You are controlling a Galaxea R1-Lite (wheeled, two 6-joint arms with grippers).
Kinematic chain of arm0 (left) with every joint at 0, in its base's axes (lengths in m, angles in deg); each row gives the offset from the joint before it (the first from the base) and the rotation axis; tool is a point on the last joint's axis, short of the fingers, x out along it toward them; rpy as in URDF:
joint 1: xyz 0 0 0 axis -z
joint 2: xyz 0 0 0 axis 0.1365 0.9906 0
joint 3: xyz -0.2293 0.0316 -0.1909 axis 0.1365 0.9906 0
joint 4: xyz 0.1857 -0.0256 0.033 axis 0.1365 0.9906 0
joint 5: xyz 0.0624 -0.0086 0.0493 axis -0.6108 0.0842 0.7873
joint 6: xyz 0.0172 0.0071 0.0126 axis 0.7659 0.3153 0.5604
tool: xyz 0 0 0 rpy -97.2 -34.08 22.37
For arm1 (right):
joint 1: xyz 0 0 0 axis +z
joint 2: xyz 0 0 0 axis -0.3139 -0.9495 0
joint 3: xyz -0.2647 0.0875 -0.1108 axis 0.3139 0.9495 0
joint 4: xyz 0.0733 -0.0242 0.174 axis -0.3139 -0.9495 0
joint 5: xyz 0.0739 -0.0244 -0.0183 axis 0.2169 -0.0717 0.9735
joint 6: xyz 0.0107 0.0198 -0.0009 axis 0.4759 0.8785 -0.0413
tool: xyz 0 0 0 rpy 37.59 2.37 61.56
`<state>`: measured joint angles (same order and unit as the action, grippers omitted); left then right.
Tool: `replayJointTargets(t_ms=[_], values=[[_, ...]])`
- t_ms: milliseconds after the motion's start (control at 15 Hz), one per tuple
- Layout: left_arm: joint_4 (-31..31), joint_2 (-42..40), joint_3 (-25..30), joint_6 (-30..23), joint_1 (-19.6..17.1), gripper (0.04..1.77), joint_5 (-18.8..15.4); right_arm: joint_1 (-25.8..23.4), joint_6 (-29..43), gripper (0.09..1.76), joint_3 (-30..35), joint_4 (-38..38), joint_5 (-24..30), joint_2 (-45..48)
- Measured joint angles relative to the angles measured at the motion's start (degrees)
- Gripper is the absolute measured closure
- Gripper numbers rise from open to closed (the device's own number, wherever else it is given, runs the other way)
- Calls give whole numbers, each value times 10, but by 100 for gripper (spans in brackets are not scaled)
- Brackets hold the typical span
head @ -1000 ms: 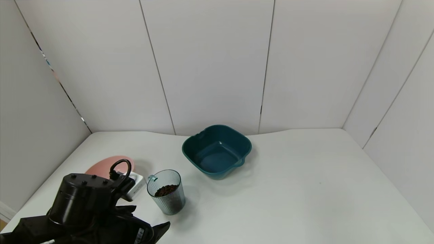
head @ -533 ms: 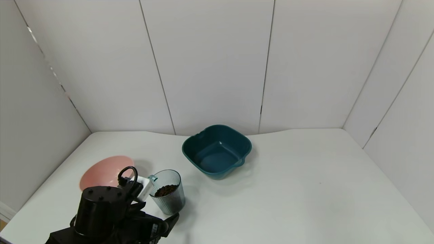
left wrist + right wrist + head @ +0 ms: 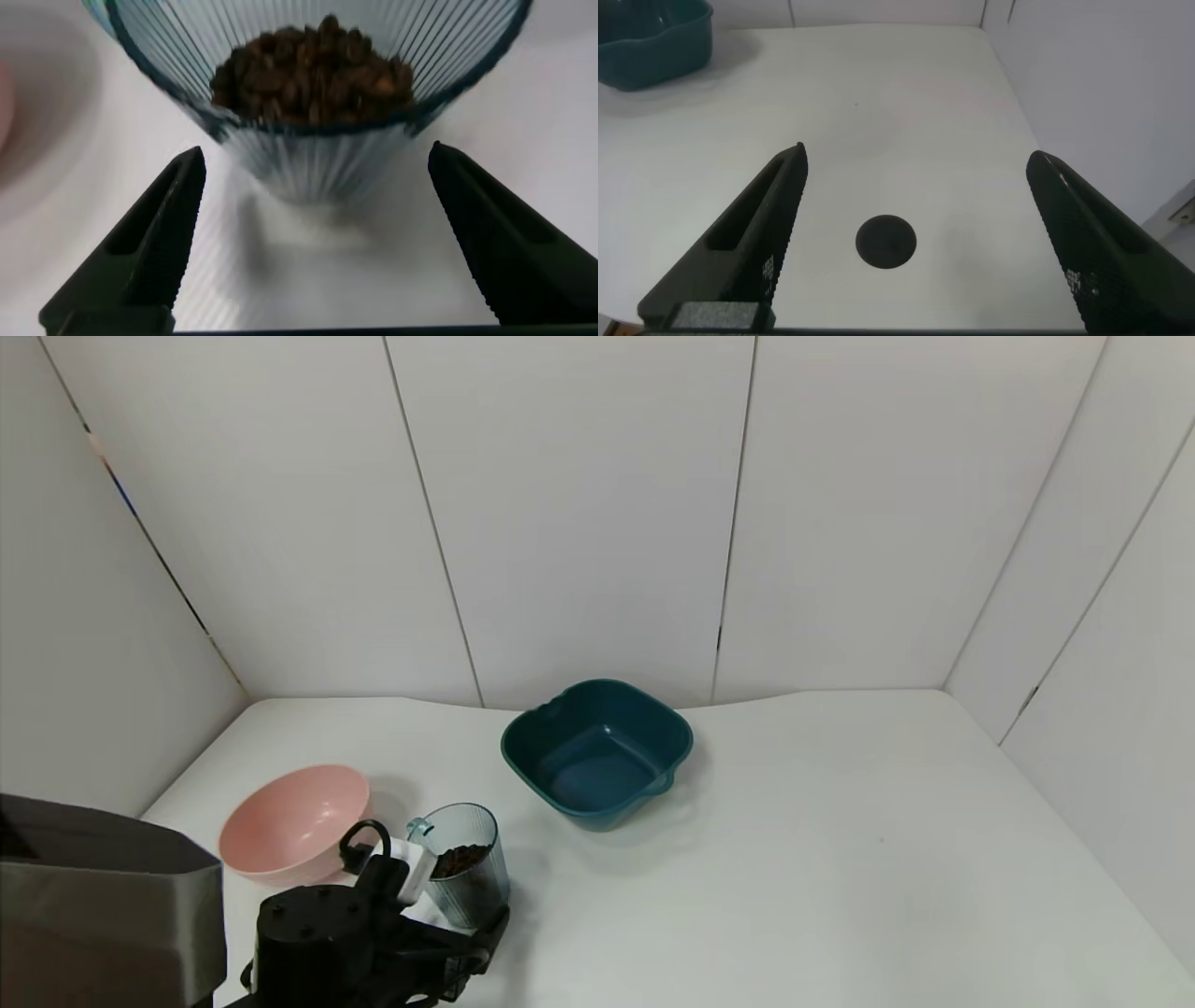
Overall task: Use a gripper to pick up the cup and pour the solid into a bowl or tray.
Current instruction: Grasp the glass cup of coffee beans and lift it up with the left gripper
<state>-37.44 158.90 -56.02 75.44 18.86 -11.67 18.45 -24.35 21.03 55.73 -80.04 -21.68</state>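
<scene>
A: What is seen nearest the robot?

B: The left gripper is found low at the near left of the table, its round black housing and looped cable turned toward the camera. In the left wrist view its fingers are spread wide, one on either side of the cup, with a gap left on both sides, so nothing is held.

A: And the cup itself?

B: The cup is stood upright on the table just beyond the gripper, at the near left. A small tab handle is seen on its rim, on the left side. It is partly filled with the solid, a loose heap of dark brown beans, shown close up in the wrist view.

A: What is placed around it?

B: A round pink bowl is set just to the left of the cup and slightly farther back. The teal bowl is placed farther off and to the right, near the back wall, well apart from the cup; nothing is seen inside it.

A: Is the right gripper seen?

B: Only in its own wrist view. The right gripper is held wide above bare table at the right side, with a dark round spot between its fingers and the teal bowl far off.
</scene>
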Motion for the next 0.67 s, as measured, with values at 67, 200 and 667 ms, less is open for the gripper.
replayJointTargets(t_ms=[67,200,667], values=[[-3,15,4,-2,3,9,3,0,0,14,0,0,0,0],[-6,30,5,-2,5,9,5,0,0,14,0,0,0,0],[-6,27,-25,3,5,9,15,0,0,14,0,0,0,0]])
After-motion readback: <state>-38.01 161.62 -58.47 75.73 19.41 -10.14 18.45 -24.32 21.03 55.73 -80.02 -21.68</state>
